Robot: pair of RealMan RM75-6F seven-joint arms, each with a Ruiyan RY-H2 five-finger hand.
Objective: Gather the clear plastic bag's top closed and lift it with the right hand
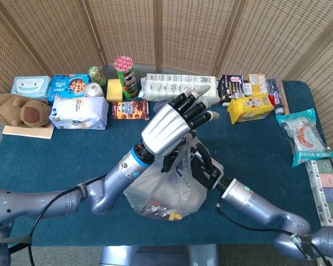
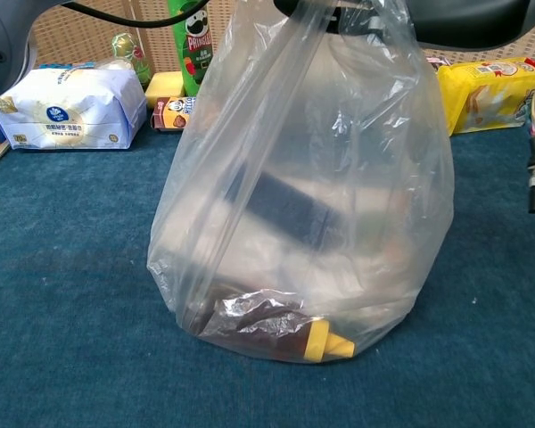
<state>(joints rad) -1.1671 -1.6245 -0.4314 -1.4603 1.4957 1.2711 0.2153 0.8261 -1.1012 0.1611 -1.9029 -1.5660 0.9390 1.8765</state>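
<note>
The clear plastic bag point(image 1: 165, 191) stands on the blue table point(image 1: 55, 160) near the front edge; the chest view shows it close up point(image 2: 312, 178). Inside lie a brown sauce bottle with a yellow cap point(image 2: 281, 332) and a dark flat box point(image 2: 285, 209). My right hand point(image 1: 204, 166), black, grips the gathered top of the bag from the right side. My silver left hand point(image 1: 172, 124) hovers over the bag's top with its fingers stretched out and apart. Whether its thumb touches the plastic is hidden under the palm.
Groceries line the back of the table: a Pringles can point(image 1: 125, 75), a cookie box point(image 1: 130, 110), a white pack point(image 1: 77, 113), a yellow packet point(image 1: 250, 106). A plush toy point(image 1: 22, 111) sits at far left and a fish packet point(image 1: 302, 136) at right.
</note>
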